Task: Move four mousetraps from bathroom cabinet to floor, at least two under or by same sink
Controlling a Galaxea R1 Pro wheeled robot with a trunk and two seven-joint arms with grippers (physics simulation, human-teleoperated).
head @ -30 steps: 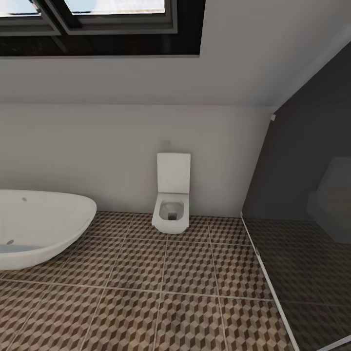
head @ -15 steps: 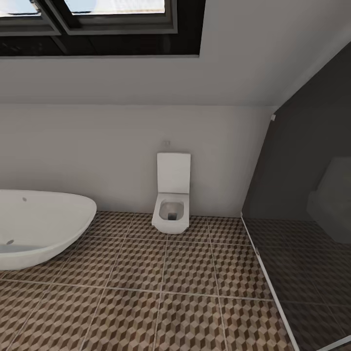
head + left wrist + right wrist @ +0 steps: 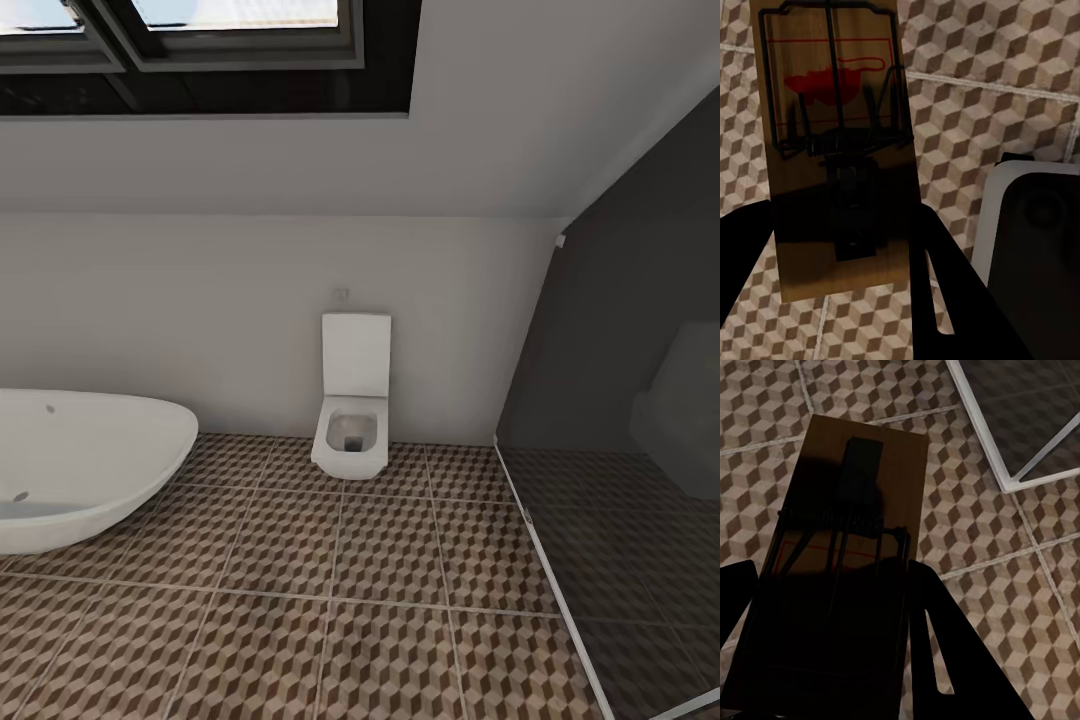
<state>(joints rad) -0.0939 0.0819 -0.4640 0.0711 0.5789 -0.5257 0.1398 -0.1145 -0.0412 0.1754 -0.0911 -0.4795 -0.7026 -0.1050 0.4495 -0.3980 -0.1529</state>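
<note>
Left claw (image 3: 844,300) is closed on a mousetrap (image 3: 836,142), its two dark fingers standing on either side of the near end of the tan board, while the wire frame and the red spot sit at the far end, out over the bathroom floor (image 3: 1005,90); right claw (image 3: 832,660) likewise grips a second mousetrap (image 3: 855,510) by one end, the fingers drawn in against the board's edges so that each claw is open no wider than the board it holds; both boards are held by their ends and clear of the tiles, which seems a carrying hold, keeping the sprung wire away from the fingers and leaving the free end ready to be lowered flat; beneath the right claw the cube-patterned tiles run up to a pale frame (image 3: 982,420) edging a darker panel, and beside the left board a pale-rimmed dark shape (image 3: 1035,225) shows that cannot be named with certainty; from the head view the robot faces a white toilet (image 3: 352,400) against the grey wall, a white bathtub (image 3: 90,470) at the left and a dark glass screen (image 3: 620,450) at the right, under dark-framed skylights (image 3: 200,50); judged from this, two traps are in transit and the robot needs to find the sink before setting them down.
</note>
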